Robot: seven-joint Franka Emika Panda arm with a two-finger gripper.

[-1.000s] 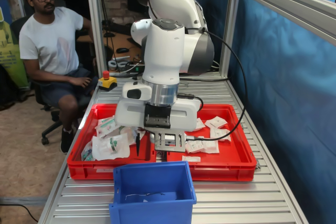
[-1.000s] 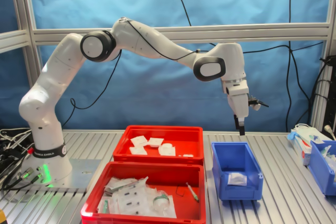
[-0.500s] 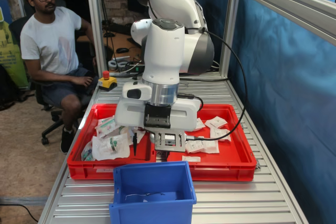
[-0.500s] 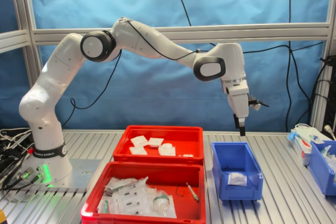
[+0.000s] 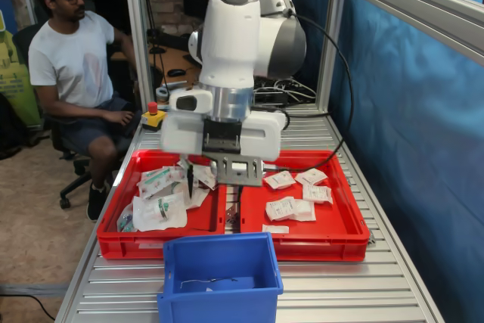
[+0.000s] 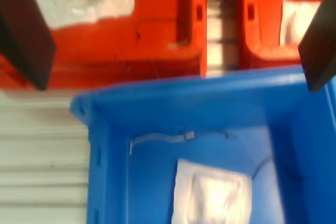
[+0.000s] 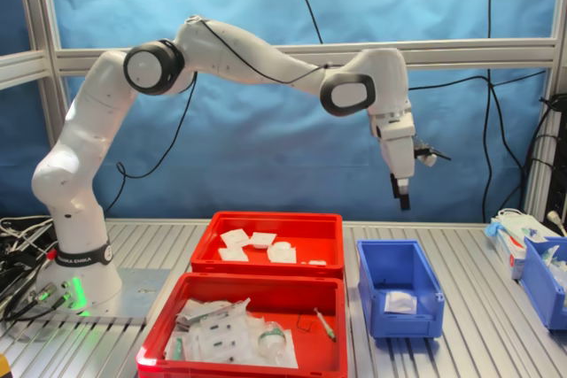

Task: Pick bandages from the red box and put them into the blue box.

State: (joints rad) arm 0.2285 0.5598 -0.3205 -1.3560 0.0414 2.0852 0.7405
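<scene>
My gripper [image 5: 209, 187] hangs high over the blue box [image 5: 219, 242], above its edge nearest the red trays. It also shows in the second exterior view [image 7: 401, 197]. In the wrist view the gripper [image 6: 173, 45] is open and empty, with its dark fingers [image 6: 23, 35] far apart. One white bandage [image 6: 212, 195] lies on the floor of the blue box [image 6: 184, 98], and also shows in the second exterior view [image 7: 400, 301]. Several bandages [image 5: 295, 208] lie in the red box [image 5: 318, 241], which is the far tray in the second exterior view [image 7: 266, 218].
A twin red tray [image 5: 151, 243] holds larger green-printed pouches [image 5: 159, 209] beside the red box. A man [image 5: 76, 58] sits at the first exterior view's back left, near a red stop button [image 5: 153, 114]. Another blue bin [image 7: 542, 273] stands at the second exterior view's right.
The gripper has risen well above the blue box and shifted slightly toward the red trays. It stays open and empty. The bandage in the blue box has not moved.
</scene>
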